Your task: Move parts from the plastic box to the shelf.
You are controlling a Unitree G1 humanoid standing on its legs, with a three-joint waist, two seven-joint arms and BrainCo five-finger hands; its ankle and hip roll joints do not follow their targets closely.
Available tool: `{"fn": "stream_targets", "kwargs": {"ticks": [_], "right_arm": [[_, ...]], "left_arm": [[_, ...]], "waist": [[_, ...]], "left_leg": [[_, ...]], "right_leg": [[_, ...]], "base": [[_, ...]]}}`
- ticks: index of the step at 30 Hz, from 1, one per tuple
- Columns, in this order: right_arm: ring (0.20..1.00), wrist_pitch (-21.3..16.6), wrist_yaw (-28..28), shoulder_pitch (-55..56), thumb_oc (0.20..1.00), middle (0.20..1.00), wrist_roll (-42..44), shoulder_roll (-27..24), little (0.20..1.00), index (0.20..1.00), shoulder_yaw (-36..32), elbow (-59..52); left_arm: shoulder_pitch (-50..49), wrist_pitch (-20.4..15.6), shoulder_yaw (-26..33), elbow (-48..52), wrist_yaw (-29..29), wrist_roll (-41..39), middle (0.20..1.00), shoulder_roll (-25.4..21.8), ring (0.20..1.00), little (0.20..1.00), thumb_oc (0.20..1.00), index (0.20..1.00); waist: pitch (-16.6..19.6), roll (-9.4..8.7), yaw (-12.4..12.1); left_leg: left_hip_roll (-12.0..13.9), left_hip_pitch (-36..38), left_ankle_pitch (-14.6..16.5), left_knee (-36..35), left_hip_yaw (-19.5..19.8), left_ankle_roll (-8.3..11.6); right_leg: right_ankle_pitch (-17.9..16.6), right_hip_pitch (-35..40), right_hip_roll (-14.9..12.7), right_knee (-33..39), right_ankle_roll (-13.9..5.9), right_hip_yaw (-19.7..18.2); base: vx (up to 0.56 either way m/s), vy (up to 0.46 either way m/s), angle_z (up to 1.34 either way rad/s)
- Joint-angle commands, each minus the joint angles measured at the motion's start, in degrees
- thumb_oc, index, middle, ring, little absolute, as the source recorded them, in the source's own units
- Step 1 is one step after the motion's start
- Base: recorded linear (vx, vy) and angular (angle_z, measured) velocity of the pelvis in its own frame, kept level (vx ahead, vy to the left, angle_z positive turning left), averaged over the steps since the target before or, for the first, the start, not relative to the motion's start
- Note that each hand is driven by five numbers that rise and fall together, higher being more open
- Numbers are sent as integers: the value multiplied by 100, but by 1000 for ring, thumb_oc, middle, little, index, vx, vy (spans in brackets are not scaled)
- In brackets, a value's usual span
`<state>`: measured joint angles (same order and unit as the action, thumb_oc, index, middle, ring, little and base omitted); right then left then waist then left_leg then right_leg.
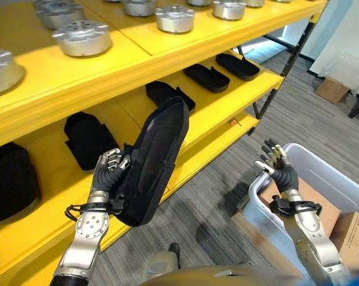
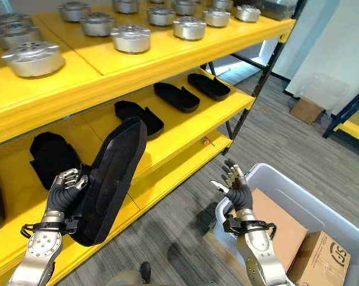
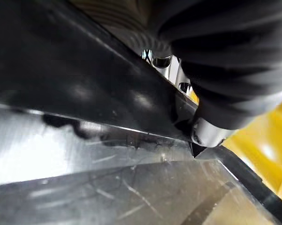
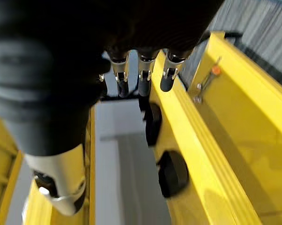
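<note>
Putting a black part on the yellow shelf

The yellow shelf (image 1: 239, 89) has black parts in a row w/ a gap next to them. The grey plastic box (image 2: 322, 208) sits on the floor at right. Left hand (image 1: 108, 170) grips the big black part (image 1: 152, 161), tipped up in front of the shelf. Lay it flat in the gap, then let go slow. Right hand (image 2: 234, 186) is open & empty over the box.

Yellow shelf (image 1: 167, 47) — silver discs (image 1: 82, 37), black parts (image 1: 215, 77).

Black parts (image 2: 176, 96): five on shelf (image 2: 185, 128), one held. Plastic box (image 2: 313, 201): one.
</note>
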<state>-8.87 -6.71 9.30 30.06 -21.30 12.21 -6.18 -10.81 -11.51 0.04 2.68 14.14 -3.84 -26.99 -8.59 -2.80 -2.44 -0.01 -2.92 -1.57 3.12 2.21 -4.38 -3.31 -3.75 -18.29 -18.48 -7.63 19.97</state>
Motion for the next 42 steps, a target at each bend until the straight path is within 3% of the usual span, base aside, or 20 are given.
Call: {"fn": "stream_targets", "kwargs": {"ticks": [1, 2, 3, 4, 5, 6, 13, 15, 17, 19, 21, 24, 25, 27, 30, 32, 38, 40, 41, 42], "right_arm": [[1000, -243, 99, -469, 1000, 1000, -18, -152, 1000, 1000, -153, -122], [1000, -242, 99, -469, 1000, 1000, -18, -152, 1000, 1000, -153, -122], [1000, -239, 137, -498, 1000, 1000, 1, -213, 1000, 1000, -148, -148], [1000, -240, 137, -496, 1000, 1000, 1, -213, 1000, 1000, -145, -147], [1000, -236, 122, -508, 1000, 1000, -8, -212, 1000, 1000, -125, -157], [1000, -282, 85, -710, 1000, 1000, 76, -220, 1000, 1000, -30, -83], [1000, -306, 47, -565, 1000, 1000, 141, -392, 1000, 1000, -169, -162], [1000, -301, 51, -352, 1000, 1000, 187, -461, 1000, 1000, -303, -192], [1000, -303, 74, -219, 1000, 1000, 226, -479, 1000, 1000, -376, -206], [1000, -334, 74, -52, 1000, 1000, 276, -502, 1000, 1000, -497, -208], [1000, -355, -4, 182, 1000, 1000, 310, -557, 1000, 1000, -722, -149], [1000, -357, -88, 256, 1000, 1000, 263, -595, 1000, 1000, -832, -119], [1000, -357, -88, 258, 1000, 1000, 262, -598, 1000, 1000, -836, -120], [1000, -378, -77, 131, 1000, 1000, 180, -535, 1000, 1000, -868, -169], [1000, -374, -64, 73, 1000, 1000, 120, -462, 1000, 1000, -854, -189], [1000, -360, -58, -4, 1000, 1000, 47, -325, 1000, 1000, -751, -206], [1000, -360, -65, -183, 1000, 1000, 70, -77, 1000, 1000, -518, -217], [1000, -369, -72, -249, 1000, 1000, 63, -42, 1000, 1000, -441, -187], [1000, -343, -22, -275, 1000, 1000, 61, -32, 1000, 1000, -379, -126], [1000, -343, -21, -275, 1000, 1000, 62, -34, 1000, 1000, -379, -125]], "left_arm": [[388, -351, -249, 390, 35, -89, 200, -192, 200, 200, 200, 200], [388, -351, -250, 390, 35, -89, 200, -192, 200, 200, 200, 200], [394, -301, -321, 347, -17, -86, 200, -136, 200, 200, 200, 200], [386, -298, -318, 354, -19, -87, 200, -136, 200, 200, 200, 200], [356, -317, -307, 342, -24, -143, 200, -115, 200, 200, 200, 200], [354, -338, -293, 327, -26, -183, 200, -63, 200, 200, 200, 200], [264, -351, -363, 385, -167, -360, 200, 18, 200, 200, 200, 200], [266, -335, -325, 381, -186, -375, 200, 54, 200, 200, 200, 200], [245, -354, -310, 349, -157, -358, 200, 81, 200, 200, 200, 200], [281, -342, -370, 273, -120, -402, 200, 110, 200, 200, 200, 200], [338, -330, -475, 249, -123, -461, 200, 113, 200, 200, 200, 200], [385, -312, -539, 259, -134, -495, 200, 139, 200, 200, 200, 200], [386, -310, -543, 261, -134, -495, 200, 142, 200, 200, 200, 200], [510, -368, -579, 231, -180, -517, 200, 115, 200, 200, 200, 200], [517, -394, -537, 276, -175, -492, 200, 2, 200, 200, 200, 200], [522, -422, -465, 351, -172, -527, 200, -122, 200, 200, 200, 200], [604, -444, -415, 344, -9, -240, 200, -294, 200, 200, 200, 200], [571, -468, -384, 359, 13, -201, 200, -332, 200, 200, 200, 200], [592, -449, -401, 346, -3, -169, 200, -319, 200, 200, 200, 200], [591, -449, -400, 347, -4, -169, 200, -318, 200, 200, 200, 200]], "waist": [[67, 67, 27], [73, 67, 26], [176, -3, 49], [185, -2, 57], [193, -1, 48], [291, -112, -93], [124, -87, -109], [38, -168, 121], [42, -191, 202], [73, -191, 335], [129, -29, 507], [161, 194, 589], [159, 197, 598], [165, 231, 528], [158, 138, 464], [161, 21, 343], [221, -38, 248], [141, 48, 195], [100, 111, 201], [100, 111, 187]], "left_leg": [[-162, 544, 91, -706, -84, 144], [-161, 537, 90, -705, -84, 144], [-322, 370, -72, -684, 126, 119], [-321, 363, -70, -679, 132, 120], [-307, 327, -106, -689, 216, 146], [-377, -52, -204, -562, 233, 252], [-454, -755, -250, 222, -17, 524], [161, -514, 211, 612, -813, 525], [496, -330, 310, 682, -835, 560], [1039, -125, 97, 602, -850, 652], [1845, 104, -705, 229, -793, 953], [2009, 209, -988, -176, -679, 1199], [2004, 209, -992, -181, -667, 1199], [1577, 173, -105, -12, -728, 1126], [1330, 112, 140, 168, -671, 1014], [907, 51, 494, 371, -661, 848], [238, -61, 704, 318, -696, 478], [159, 41, 734, 233, -807, 346], [106, 134, 724, 133, -909, 264], [110, 141, 726, 128, -923, 267]], "right_leg": [[554, -135, 1488, 98, 36, -812], [552, -141, 1489, 99, 36, -813], [731, -30, 1989, -183, 103, -1255], [726, -25, 1990, -167, 105, -1250], [945, 28, 2023, 84, 256, -1376], [913, 506, 2051, 1230, 434, -1588], [525, 788, 1874, 2155, 470, -1129], [375, 633, 1554, 2082, 473, -871], [406, 626, 1433, 2025, 477, -776], [461, 557, 1289, 1927, 473, -619], [552, 483, 1096, 1737, 430, -352], [600, 538, 908, 1571, 308, -166], [605, 541, 902, 1563, 304, -154], [559, 692, 510, 1411, 123, -141], [404, 712, 278, 1403, 9, -173], [-28, 783, -141, 1348, -208, -107], [-987, 550, -753, 1208, -374, -105], [-886, 352, -763, 893, -282, -19], [-541, 213, -439, 509, -188, 20], [-525, 194, -439, 485, -184, 0]], "base": [[-109, 121, 59], [-161, 87, 52], [-122, 54, 41], [-157, 35, 47], [-144, -144, 31], [-214, -179, 42], [-160, -31, 31], [-168, 114, 63], [-67, 130, 45], [-20, 159, 77], [41, 342, 51], [64, 282, 88], [138, 430, 82], [155, 477, 59], [66, 323, 39], [49, 343, 36], [37, 368, 29], [27, 440, -9], [13, 226, -31], [72, 418, -34]]}}
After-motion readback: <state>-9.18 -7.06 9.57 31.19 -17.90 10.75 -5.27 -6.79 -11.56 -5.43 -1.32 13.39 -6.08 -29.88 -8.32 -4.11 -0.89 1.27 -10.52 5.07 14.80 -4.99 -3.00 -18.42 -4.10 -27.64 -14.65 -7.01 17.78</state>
